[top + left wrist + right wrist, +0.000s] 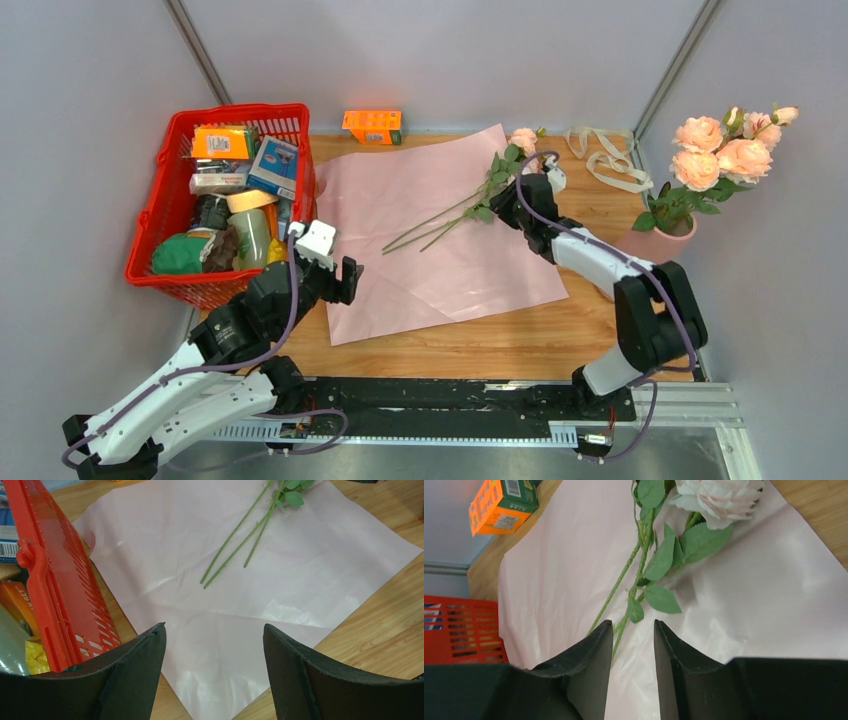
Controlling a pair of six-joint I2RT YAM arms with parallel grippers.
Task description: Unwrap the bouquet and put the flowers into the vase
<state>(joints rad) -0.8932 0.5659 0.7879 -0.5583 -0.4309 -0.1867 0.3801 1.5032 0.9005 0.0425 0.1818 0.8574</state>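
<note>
- Stems of the loose flowers (659, 560), 3 of them, are lying on the pink paper sheet (749, 605). They are running straight ahead from the right gripper (633, 627), with the lower ends lying well off to its left.
- Fingers of the right gripper are standing narrowly apart, with a gap wider than the stems and nothing clamped.
- Vase (655, 243) is standing well to the right of the right gripper, off the sheet, holding peach roses (715, 150).
- Fingers of the left gripper (215, 627) are standing wide apart and empty, hovering over the sheet's near corner.
- Red basket (50, 595) is sitting just to the left gripper's left, and the stem ends are lying well ahead of it.
</note>
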